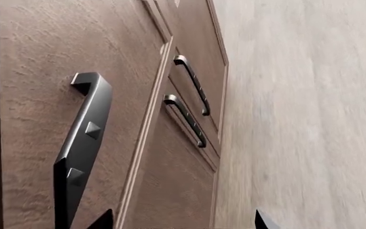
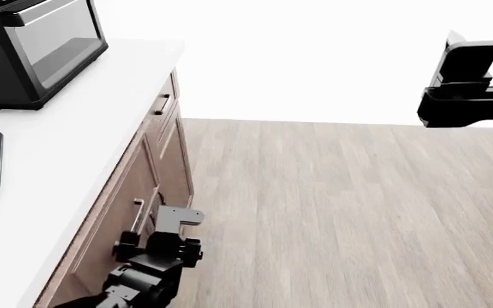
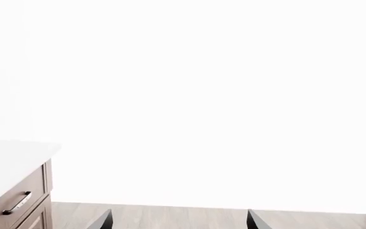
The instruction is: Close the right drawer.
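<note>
- Find the right drawer (image 1: pixel 34 95) in the cabinet run under the countertop (image 2: pixel 84 109), low at the near end of the row, its recessed-panel front facing the open floor (image 2: pixel 341 212).
- Tell it by the slim dark bar handle (image 1: pixel 84 138) filling the left wrist view; leave alone the two narrower fronts with curved handles (image 1: pixel 192 86) further along.
- Cannot tell from these views how far the front stands out from the frame; judge it as only a little way, so plan a short push.
- Use the left gripper (image 1: pixel 181 223): released, fingers spread, holding nothing, hanging just beside the drawer front and close to the handle.
- Leave the right gripper (image 3: pixel 177 222) where it is: also released and empty, raised well away over the floor, of no use for this step.
- Push rather than grasp: lay the flat of a finger against the wood beside the handle, or against the bar itself, and press square into the cabinet.
- Aim near the middle of the wide front; an off-centre push probably skews the box on its runners.
- Avoid sliding a finger behind the bar, where it may snag.
- Drive slowly and stop once the front sits flush with its neighbours.
</note>
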Controlling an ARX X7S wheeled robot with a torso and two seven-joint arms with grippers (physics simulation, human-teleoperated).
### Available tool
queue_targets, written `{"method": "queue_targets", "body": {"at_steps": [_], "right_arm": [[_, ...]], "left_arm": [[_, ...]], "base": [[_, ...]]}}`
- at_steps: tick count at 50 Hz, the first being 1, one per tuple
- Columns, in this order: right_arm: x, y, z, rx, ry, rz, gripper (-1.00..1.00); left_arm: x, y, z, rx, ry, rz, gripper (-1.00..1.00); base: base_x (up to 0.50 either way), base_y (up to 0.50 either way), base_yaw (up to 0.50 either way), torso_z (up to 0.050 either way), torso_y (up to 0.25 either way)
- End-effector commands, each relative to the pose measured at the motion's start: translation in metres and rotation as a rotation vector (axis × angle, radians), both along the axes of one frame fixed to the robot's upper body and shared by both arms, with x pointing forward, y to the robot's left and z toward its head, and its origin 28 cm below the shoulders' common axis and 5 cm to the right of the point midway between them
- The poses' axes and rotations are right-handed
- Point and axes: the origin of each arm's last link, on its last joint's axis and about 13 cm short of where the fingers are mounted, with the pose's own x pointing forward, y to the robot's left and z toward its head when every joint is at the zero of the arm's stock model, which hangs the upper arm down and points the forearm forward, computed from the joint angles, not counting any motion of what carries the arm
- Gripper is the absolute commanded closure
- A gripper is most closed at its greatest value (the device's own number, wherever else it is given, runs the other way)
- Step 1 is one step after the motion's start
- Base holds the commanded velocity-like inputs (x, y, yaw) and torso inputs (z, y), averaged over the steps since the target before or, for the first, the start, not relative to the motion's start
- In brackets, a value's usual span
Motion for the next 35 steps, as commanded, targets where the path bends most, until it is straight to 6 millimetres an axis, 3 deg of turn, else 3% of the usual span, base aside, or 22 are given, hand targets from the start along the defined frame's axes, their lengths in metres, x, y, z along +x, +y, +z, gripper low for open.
{"method": "queue_targets", "body": {"at_steps": [1,18,35], "right_arm": [[-0.002,0.002,0.002,-0.008,-0.008,0.007,-1.0],[-0.016,0.008,0.014,-0.022,-0.056,0.036,-1.0],[-0.026,0.011,0.022,-0.029,-0.091,0.051,-1.0]], "left_arm": [[0.004,0.032,0.001,0.136,-0.003,0.074,-1.0],[-0.008,0.053,-0.01,0.363,0.068,0.088,-1.0],[-0.017,0.066,-0.016,0.425,0.129,0.137,-1.0]], "base": [[0.0,0.0,0.0,0.0,0.0],[0.0,0.0,0.0,0.0,0.0],[0.0,0.0,0.0,0.0,0.001]]}}
